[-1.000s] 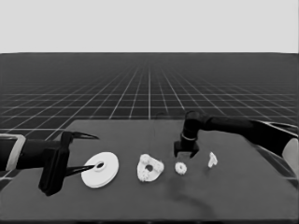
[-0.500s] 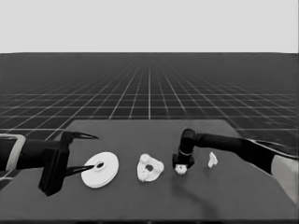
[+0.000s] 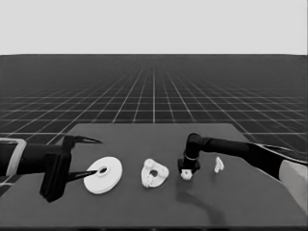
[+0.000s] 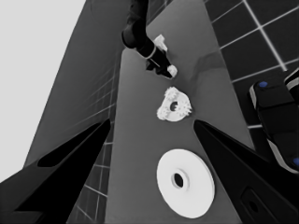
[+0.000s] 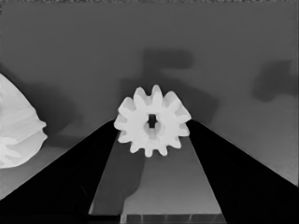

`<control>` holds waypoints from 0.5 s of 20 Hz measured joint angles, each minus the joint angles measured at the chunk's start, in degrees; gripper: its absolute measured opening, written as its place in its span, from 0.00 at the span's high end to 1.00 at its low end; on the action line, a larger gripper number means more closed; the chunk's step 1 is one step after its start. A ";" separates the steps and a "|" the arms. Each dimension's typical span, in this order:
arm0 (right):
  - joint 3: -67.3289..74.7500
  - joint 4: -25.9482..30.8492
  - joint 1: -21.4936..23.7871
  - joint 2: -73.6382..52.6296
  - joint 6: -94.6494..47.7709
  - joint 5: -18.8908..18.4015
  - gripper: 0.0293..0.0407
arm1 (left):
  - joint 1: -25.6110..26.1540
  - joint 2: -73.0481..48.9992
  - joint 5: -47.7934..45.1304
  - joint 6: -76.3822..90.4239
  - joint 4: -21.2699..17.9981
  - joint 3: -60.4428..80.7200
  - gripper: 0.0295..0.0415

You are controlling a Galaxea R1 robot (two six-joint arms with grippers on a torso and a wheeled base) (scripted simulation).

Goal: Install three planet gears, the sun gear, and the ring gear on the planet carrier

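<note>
Since the earlier frames, the right gripper (image 3: 187,172) has been lowered from above the table onto the loose sun gear (image 3: 186,175), which is now seen between its fingertips; nothing else has been moved.

From left to right in the head view: the left gripper (image 3: 84,158) is parked at the table's (image 3: 240,202) left end, at about nine o'clock from the centre, with its fingers spread wide and nothing gripped. The larger round part (image 3: 103,174), the ring gear, is lying flat just beside it, with the lower fingertip over its hole. At its three o'clock, apart from it, the smaller round part (image 3: 154,173), the planet carrier, is seen with toothed gears already seated on it. Further toward three o'clock, the right gripper is narrowed on the single gear, whose teeth are touched by both fingers in the right wrist view (image 5: 152,120). A thin white piece (image 3: 219,164) is lying just beyond, near the right arm.
</note>
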 joint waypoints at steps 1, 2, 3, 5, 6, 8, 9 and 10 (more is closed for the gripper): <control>0.00 0.00 0.00 0.00 0.00 0.00 0.85 | 0.00 0.00 0.00 0.00 0.00 0.00 0.25; 0.00 0.01 0.00 0.01 0.00 0.00 0.85 | 0.00 0.00 0.00 0.00 0.00 0.00 0.25; 4.29 3.69 3.77 -1.54 2.04 -2.63 0.85 | 0.00 0.00 0.00 0.00 0.00 0.00 0.25; 6.82 7.92 8.98 -2.41 3.30 -4.56 0.85 | 0.00 0.00 0.00 0.00 0.00 0.00 0.25; 7.10 8.91 10.09 -2.50 3.44 -4.91 0.85 | 0.00 0.00 0.00 0.00 0.00 0.00 0.25; 7.27 9.85 11.07 -2.55 3.52 -5.22 0.85 | 0.00 0.00 0.00 0.00 0.00 0.00 0.25; 7.29 10.06 11.27 -2.55 3.53 -5.29 0.85 | 0.00 0.00 0.00 0.00 0.00 0.00 0.25; 7.29 10.18 11.38 -2.56 3.53 -5.33 0.85 | 0.00 0.00 0.00 0.00 0.00 0.00 0.25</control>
